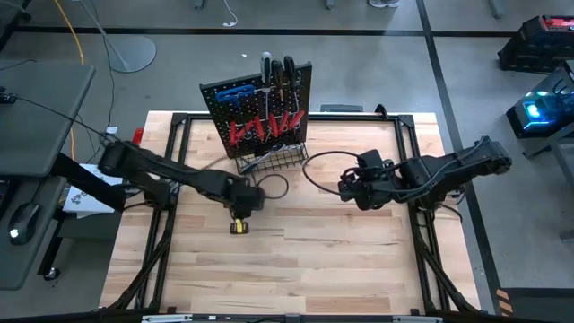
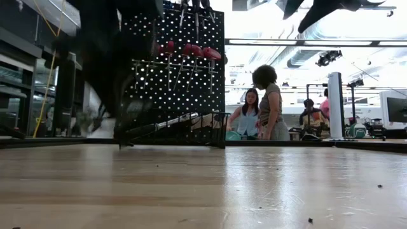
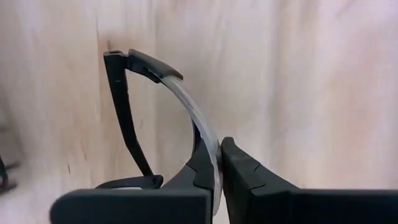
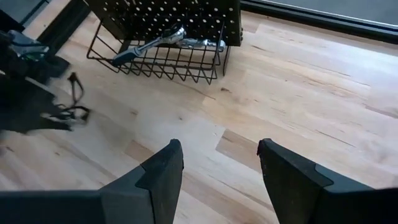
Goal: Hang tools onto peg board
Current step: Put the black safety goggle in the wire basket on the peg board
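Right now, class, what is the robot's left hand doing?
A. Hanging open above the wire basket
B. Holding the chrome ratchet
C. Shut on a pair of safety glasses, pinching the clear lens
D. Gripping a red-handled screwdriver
C: in the left wrist view the left hand is shut on the clear lens of the safety glasses.
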Controlling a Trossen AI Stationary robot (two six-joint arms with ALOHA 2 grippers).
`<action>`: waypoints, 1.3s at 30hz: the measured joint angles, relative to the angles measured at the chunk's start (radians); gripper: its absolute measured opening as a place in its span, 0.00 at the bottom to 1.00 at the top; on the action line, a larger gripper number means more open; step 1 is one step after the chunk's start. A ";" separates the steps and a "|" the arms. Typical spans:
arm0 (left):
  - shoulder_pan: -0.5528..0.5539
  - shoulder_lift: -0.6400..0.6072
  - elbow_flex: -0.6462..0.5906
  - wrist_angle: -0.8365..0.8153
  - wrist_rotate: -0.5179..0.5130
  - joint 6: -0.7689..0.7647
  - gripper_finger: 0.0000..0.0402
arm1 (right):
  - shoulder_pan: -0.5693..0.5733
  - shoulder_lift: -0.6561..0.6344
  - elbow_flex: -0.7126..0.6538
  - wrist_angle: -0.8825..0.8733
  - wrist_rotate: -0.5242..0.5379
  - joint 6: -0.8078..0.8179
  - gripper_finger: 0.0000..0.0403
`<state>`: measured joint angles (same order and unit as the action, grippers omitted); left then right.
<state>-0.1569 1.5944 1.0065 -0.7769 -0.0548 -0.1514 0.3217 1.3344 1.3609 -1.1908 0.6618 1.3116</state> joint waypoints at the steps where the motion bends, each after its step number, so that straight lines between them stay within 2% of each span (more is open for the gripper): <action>1: -0.002 -0.034 0.005 0.020 0.017 -0.013 0.01 | 0.007 -0.001 0.000 -0.010 0.000 0.006 0.50; 4: -0.008 -0.168 0.010 0.148 0.040 -0.068 0.01 | 0.027 -0.010 -0.001 -0.056 0.011 0.051 0.50; 6: -0.009 -0.263 -0.012 0.310 0.005 -0.145 0.01 | 0.039 -0.021 -0.001 -0.087 0.030 0.085 0.50; 8: -0.007 -0.342 -0.057 0.509 -0.094 -0.256 0.01 | 0.049 -0.032 -0.001 -0.116 0.047 0.114 0.50; 11: -0.005 -0.414 -0.185 0.900 -0.276 -0.400 0.00 | 0.056 -0.048 -0.001 -0.132 0.070 0.130 0.50; 13: -0.003 -0.420 -0.292 1.211 -0.380 -0.484 0.00 | 0.056 -0.058 -0.001 -0.132 0.073 0.129 0.50; 16: -0.003 -0.358 -0.433 1.648 -0.515 -0.595 0.00 | 0.056 -0.067 -0.001 -0.132 0.089 0.128 0.50; 20: -0.031 -0.234 -0.511 2.004 -0.666 -0.671 0.00 | 0.056 -0.072 -0.001 -0.137 0.098 0.124 0.50; 23: -0.052 -0.156 -0.515 2.113 -0.819 -0.685 0.00 | 0.056 -0.072 -0.001 -0.137 0.098 0.122 0.50; 26: -0.061 -0.107 -0.504 2.131 -0.992 -0.705 0.00 | 0.056 -0.072 -0.001 -0.137 0.096 0.121 0.50; 30: -0.047 -0.063 -0.499 2.131 -1.179 -0.815 0.00 | 0.056 -0.072 -0.001 -0.137 0.093 0.124 0.50; 34: -0.049 -0.023 -0.499 2.127 -1.326 -0.997 0.00 | 0.056 -0.072 -0.001 -0.137 0.092 0.123 0.50; 39: -0.057 0.023 -0.499 2.128 -1.453 -1.187 0.00 | 0.056 -0.072 -0.001 -0.137 0.092 0.121 0.50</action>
<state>-0.2134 1.6170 0.5076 1.3509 -1.5076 -1.3381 0.3778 1.2621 1.3602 -1.3277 0.7537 1.4326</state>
